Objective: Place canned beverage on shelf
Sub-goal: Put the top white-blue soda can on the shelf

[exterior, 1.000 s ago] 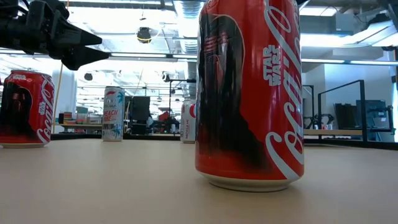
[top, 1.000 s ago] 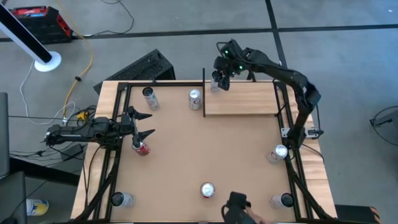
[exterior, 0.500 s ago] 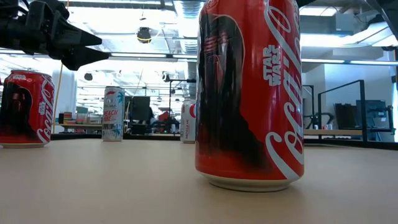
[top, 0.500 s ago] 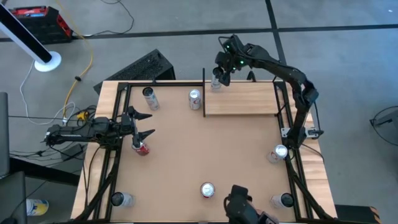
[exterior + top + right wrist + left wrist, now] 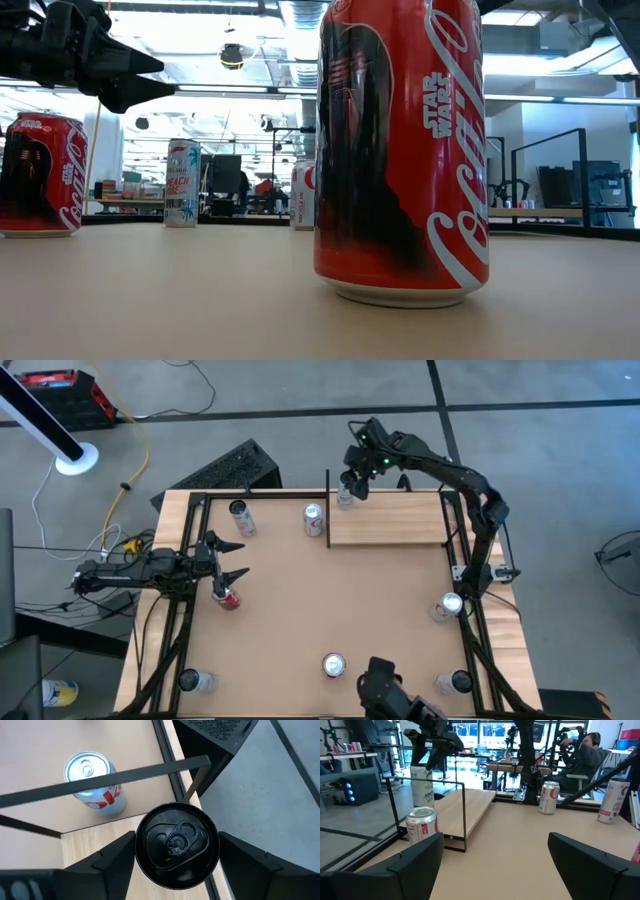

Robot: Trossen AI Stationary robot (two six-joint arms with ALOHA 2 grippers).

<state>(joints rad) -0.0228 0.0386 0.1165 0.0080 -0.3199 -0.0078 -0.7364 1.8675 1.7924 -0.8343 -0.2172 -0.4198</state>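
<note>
Right gripper (image 5: 347,487): upper centre of the high view, at the far left corner of the shelf; its fingers flank a can and look clamped on its sides.
Black-topped can (image 5: 176,845): the task's can, held between the right fingers; in the right wrist view it fills the centre, over the pale plank corner. Whether its base touches the wood I cannot tell.
Shelf (image 5: 400,520): pale plank platform with thin black uprights, upper right of the tabletop.
Silver-and-red can (image 5: 95,784): stands on the table just beside the shelf's left end, beyond a black rail.
Left gripper (image 5: 228,560): left edge of the table, fingers spread wide, hovering beside a red cola can (image 5: 228,597); waiting.
Other cans: one (image 5: 240,515) upper left, several along the near and right edges.
Step in hand: setting the can down on the shelf corner.
Advice: keep the can upright, lower until the base sits flat, wholly inside the plank edge and clear of the upright, then part the fingers evenly and lift straight up.
</note>
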